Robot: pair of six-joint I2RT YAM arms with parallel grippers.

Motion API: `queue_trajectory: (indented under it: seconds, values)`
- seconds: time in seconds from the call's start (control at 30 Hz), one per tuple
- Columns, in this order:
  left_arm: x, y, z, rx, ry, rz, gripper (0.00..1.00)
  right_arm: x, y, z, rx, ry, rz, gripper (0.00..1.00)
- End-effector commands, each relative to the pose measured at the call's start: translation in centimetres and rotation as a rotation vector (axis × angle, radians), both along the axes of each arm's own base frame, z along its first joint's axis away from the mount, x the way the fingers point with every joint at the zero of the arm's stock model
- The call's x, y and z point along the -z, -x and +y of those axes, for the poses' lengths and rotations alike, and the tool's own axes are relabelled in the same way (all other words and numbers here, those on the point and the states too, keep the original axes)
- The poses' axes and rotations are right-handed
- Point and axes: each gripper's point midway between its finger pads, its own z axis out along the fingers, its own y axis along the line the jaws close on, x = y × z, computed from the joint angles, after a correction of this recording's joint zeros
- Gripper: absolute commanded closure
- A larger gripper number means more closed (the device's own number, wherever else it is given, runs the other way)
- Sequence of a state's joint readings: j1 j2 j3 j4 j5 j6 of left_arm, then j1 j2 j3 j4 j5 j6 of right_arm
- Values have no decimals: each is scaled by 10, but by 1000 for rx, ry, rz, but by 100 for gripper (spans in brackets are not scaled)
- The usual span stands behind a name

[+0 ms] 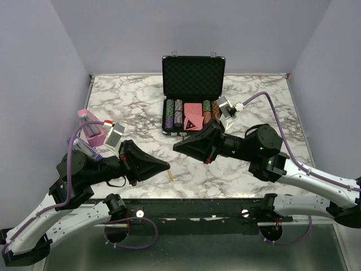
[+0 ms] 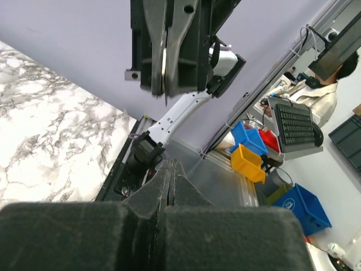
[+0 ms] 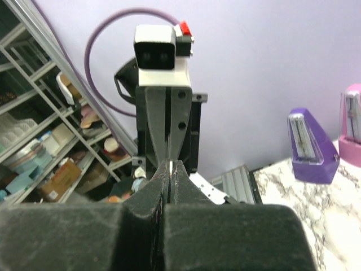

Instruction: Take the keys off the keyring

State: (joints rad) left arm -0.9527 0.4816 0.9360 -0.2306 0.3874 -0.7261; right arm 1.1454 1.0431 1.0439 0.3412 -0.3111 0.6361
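My left gripper (image 1: 167, 165) and right gripper (image 1: 176, 145) hover above the marble table's front middle, tips pointing at each other a short way apart. Both have their jaws pressed together. A thin pale sliver (image 3: 170, 164) shows between the right fingertips; I cannot tell what it is. A small yellow-tan sliver (image 1: 170, 176), perhaps the keyring, shows just below the left tip; I cannot tell whether it hangs or lies on the table. No key shows clearly. Each wrist view shows the other gripper head-on: the right gripper (image 2: 164, 93), the left gripper (image 3: 167, 148).
An open black chip case (image 1: 193, 76) with chips and red cards stands at the back middle. A pink metronome (image 1: 90, 129) and a purple one (image 3: 308, 145) stand at the left edge. The marble table (image 1: 254, 96) ends just ahead of the arm bases.
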Motion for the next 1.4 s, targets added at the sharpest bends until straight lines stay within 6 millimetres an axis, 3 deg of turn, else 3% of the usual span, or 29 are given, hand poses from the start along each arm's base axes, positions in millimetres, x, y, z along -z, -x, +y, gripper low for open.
queue_trajectory:
  seconds: [0.0, 0.47, 0.7, 1.0, 1.17, 1.37]
  values:
    - [9, 11, -1, 57, -28, 22, 100, -24, -11, -7, 67, -91, -10, 99]
    - [2, 4, 1, 13, -20, 14, 100, -15, -14, 4, 56, -43, 12, 99]
    - [30, -28, 6, -163, -124, 91, 100, -3, -30, 5, 142, 31, 58, 99]
    - [89, -76, 35, -494, -299, 248, 100, 23, -63, -5, 336, 134, 152, 99]
    - [120, -88, 49, -615, -378, 348, 100, 34, -79, -9, 428, 161, 203, 99]
    - [139, -94, 52, -664, -415, 396, 100, 46, -96, -13, 522, 191, 257, 99]
